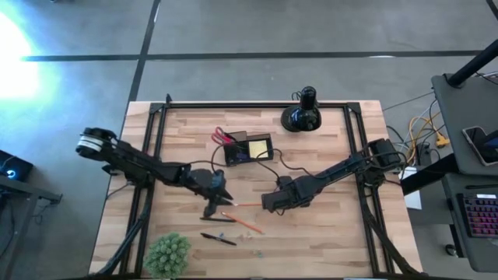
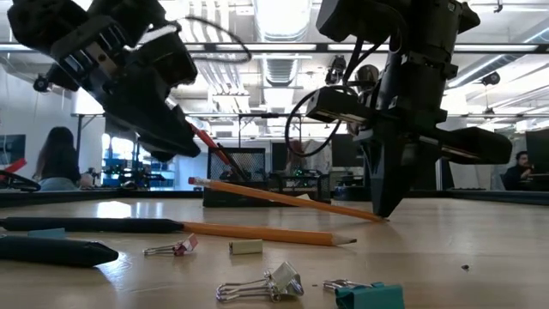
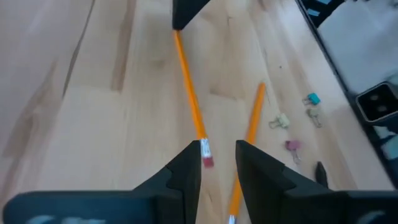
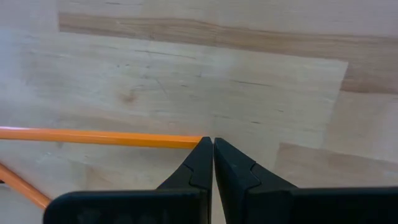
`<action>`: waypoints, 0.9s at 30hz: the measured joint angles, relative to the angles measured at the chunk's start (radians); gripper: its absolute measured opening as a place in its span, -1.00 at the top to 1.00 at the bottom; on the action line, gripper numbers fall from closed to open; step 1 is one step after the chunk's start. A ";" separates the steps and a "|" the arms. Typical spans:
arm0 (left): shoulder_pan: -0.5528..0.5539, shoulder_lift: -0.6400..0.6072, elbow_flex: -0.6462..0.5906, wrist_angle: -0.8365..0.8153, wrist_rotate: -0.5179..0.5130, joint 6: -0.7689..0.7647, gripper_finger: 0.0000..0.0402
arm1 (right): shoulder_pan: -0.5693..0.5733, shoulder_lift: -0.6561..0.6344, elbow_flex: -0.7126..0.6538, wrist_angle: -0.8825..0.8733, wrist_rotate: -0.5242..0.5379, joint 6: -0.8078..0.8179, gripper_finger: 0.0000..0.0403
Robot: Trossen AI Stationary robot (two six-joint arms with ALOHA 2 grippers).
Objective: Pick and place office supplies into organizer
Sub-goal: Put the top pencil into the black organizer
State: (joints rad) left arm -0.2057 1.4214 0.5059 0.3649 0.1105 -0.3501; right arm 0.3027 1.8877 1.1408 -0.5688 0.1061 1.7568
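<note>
Two end effectors at one orange pencil (image 1: 247,204): right end effector (image 4: 212,144) pinches tip, left end effector (image 3: 217,149) narrow-open, eraser just beyond fingertips. Handover step; next, carry toward organizer (image 1: 249,148) at 12 o'clock.

two pencils (image 3: 189,99), three binder clips (image 3: 279,122)

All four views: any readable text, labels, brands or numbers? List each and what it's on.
None readable.
Yellow square sticky-note pad in the dark rectangular organizer box: no writing visible.
Orange wooden pencil held in the right hand: no print can be made out.
Room signs and screens behind the table in the low view: too small and blurred to read.
</note>
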 joint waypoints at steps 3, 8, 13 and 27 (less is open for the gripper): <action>-0.035 0.022 0.024 0.002 -0.065 0.017 0.57 | 0.000 0.000 0.000 -0.001 0.000 -0.010 0.96; -0.053 0.046 0.035 -0.008 -0.147 0.016 0.57 | 0.001 0.000 0.000 -0.001 0.001 -0.011 0.96; -0.068 0.066 0.032 -0.008 -0.146 0.017 0.57 | 0.005 0.000 0.000 -0.001 0.008 -0.011 0.96; -0.091 0.132 0.055 -0.009 -0.175 0.017 0.57 | 0.005 0.001 0.000 0.000 0.009 -0.006 0.96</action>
State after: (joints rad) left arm -0.2962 1.5536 0.5606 0.3560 -0.0644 -0.3332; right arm 0.3073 1.8885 1.1408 -0.5690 0.1154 1.7508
